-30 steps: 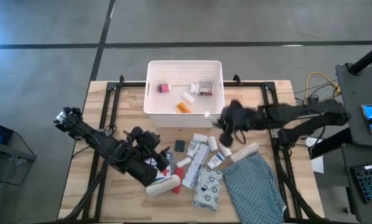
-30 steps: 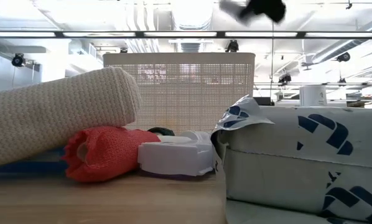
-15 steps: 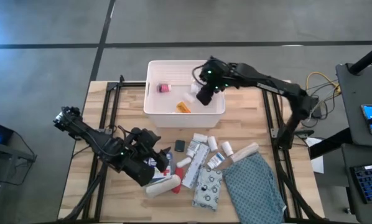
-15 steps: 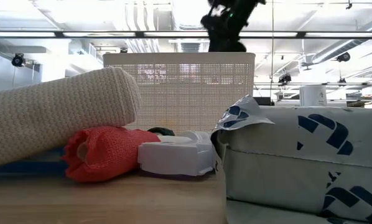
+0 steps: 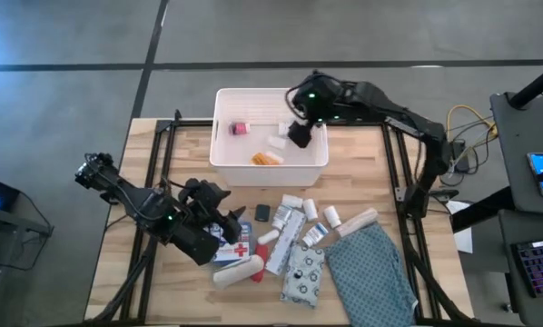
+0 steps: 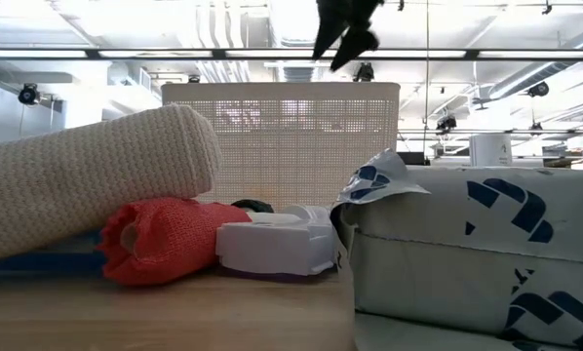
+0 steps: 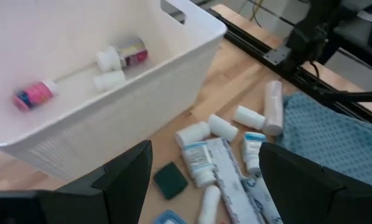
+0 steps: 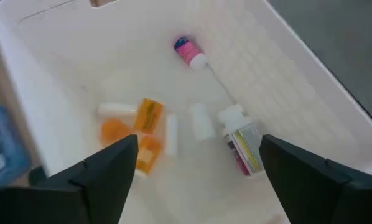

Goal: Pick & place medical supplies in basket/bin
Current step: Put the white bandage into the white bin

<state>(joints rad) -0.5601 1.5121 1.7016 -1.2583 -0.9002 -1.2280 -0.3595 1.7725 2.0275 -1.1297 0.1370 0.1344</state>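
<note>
The white basket stands at the table's far middle; inside it lie a white-capped pink bottle, orange vials, small white bottles and a labelled bottle. My right gripper hovers open above the basket's right half, nothing between its fingers. More medical supplies lie loose on the table near the middle: white bottles, tubes, a patterned pouch and a blue box with a red cross. Left of them, my left gripper stands open and touches nothing.
A teal patterned cloth lies at the near right. A beige bandage roll and a red one lie near the front edge. Black frame rails run along the table's sides.
My right gripper has swung from the table just right of the basket, up and toward the far edge, to above the basket, and has opened there. My left gripper has risen a little, so more of the blue box shows.
</note>
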